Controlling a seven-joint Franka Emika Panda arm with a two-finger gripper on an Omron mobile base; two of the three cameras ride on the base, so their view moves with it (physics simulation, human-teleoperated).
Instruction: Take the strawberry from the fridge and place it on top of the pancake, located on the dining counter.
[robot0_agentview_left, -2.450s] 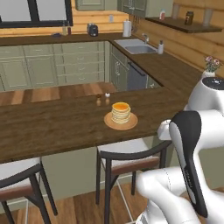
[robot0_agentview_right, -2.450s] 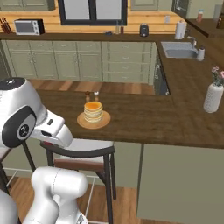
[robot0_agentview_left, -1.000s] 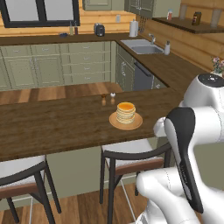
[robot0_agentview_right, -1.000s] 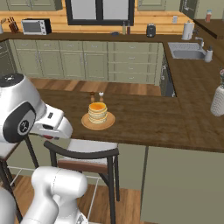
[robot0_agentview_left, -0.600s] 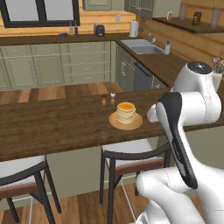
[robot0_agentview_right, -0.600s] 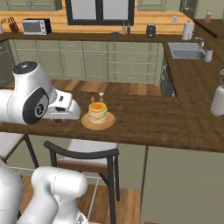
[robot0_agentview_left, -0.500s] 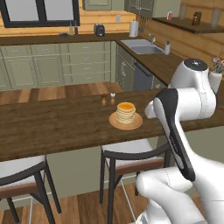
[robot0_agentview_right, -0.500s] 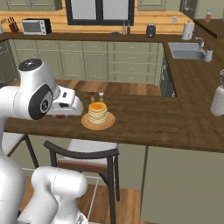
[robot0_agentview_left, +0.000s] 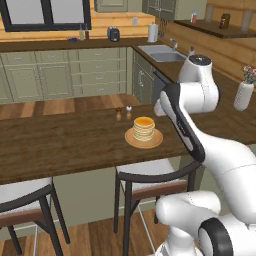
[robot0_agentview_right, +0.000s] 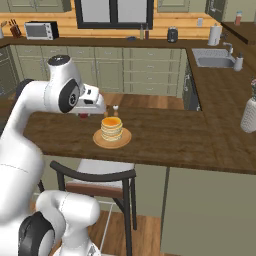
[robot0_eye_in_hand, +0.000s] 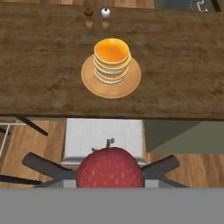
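Red and seed-speckled, the rounded strawberry (robot0_eye_in_hand: 110, 167) with its small green stem sits at the bottom of the hand view, gripped between the nearly closed fingers of the two-finger gripper (robot0_eye_in_hand: 110, 181); the fingertips themselves are mostly hidden behind the berry, so I judge the hold by how it hangs there. In the right base view a small red spot (robot0_agentview_right: 83, 115) under the white hand looks to be the same berry, though it is too small to be sure. Beyond it lies the long dark brown wooden dining counter (robot0_eye_in_hand: 43, 65), and on that the short stack of golden-tan round pancakes (robot0_eye_in_hand: 112, 59) on its round tan plate (robot0_eye_in_hand: 131, 81). The berry is not over the stack; it hangs above the pale-seated stool with a dark frame (robot0_eye_in_hand: 104, 138) on the near side of the counter edge. Two little shakers, one brown (robot0_eye_in_hand: 89, 12) and one white (robot0_eye_in_hand: 105, 12), stand just beyond the plate. A pale vase (robot0_agentview_right: 248, 115) stands well apart on the counter's far wing.
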